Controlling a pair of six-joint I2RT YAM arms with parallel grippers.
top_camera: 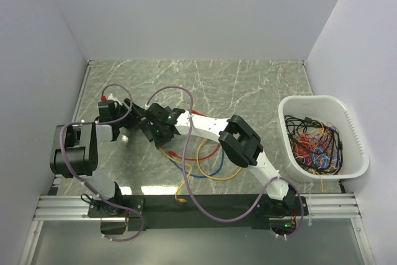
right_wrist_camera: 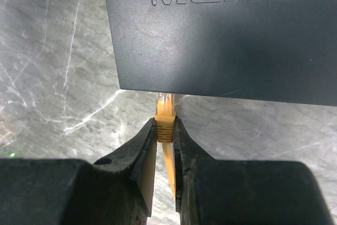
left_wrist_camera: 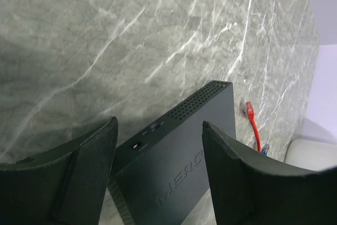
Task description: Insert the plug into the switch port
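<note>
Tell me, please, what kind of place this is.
Probably a robotics lab test cell: plain white panels wall in a marble-patterned tabletop, the left arm and right arm stand on an aluminium rail, and a white tub holds tangled cables.

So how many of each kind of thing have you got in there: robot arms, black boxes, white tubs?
Robot arms: 2, the left arm and the right arm
Black box: 1
White tub: 1
Total: 4
Cables, in the tub and loose on the table: too tangled to count.
</note>
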